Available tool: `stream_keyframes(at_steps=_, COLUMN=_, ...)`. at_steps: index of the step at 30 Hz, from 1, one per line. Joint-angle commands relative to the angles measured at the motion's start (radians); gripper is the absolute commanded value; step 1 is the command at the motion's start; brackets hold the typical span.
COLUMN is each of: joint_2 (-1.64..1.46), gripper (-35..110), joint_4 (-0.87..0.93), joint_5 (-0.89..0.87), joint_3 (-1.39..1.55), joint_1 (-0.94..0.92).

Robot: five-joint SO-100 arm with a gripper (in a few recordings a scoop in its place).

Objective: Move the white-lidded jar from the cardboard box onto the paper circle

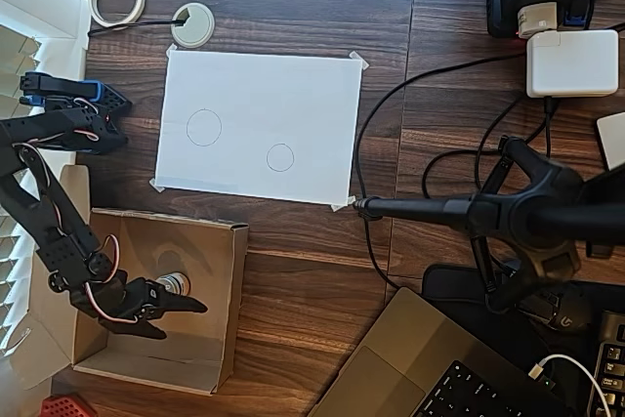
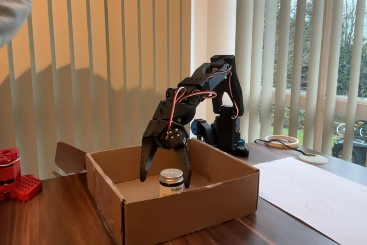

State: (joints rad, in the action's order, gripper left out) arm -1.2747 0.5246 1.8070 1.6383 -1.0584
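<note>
the black two-finger gripper (image 2: 166, 177) hangs spread open inside the plain brown corrugated cardboard box (image 2: 189, 205), its fingertips pointing down. the small squat white-lidded jar (image 2: 171, 182) stands upright on the box floor between those fingertips, gripped by neither as far as the fixed view shows. in the overhead view the smaller pencil-line paper circle (image 1: 280, 157) lies well apart from the gripper (image 1: 186, 312), on a taped white paper sheet (image 1: 259, 95).

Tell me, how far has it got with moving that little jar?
Early days. The jar sits inside the box. The gripper hangs open, its fingers either side of the jar, not closed on it. Still left: grabbing, lifting, and setting it on the small circle, which is bare.
</note>
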Motion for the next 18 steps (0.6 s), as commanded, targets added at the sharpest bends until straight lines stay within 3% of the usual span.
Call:
stream_keyframes(at_steps=1, joint_2=-0.055, gripper=49, joint_4=0.057, joint_5=0.026, joint_3=-0.037, joint_1=-0.021)
stream_keyframes(at_steps=18, joint_2=-0.014, gripper=49, joint_4=0.083, joint_5=0.097, joint_3=-0.005, joint_1=-0.043)
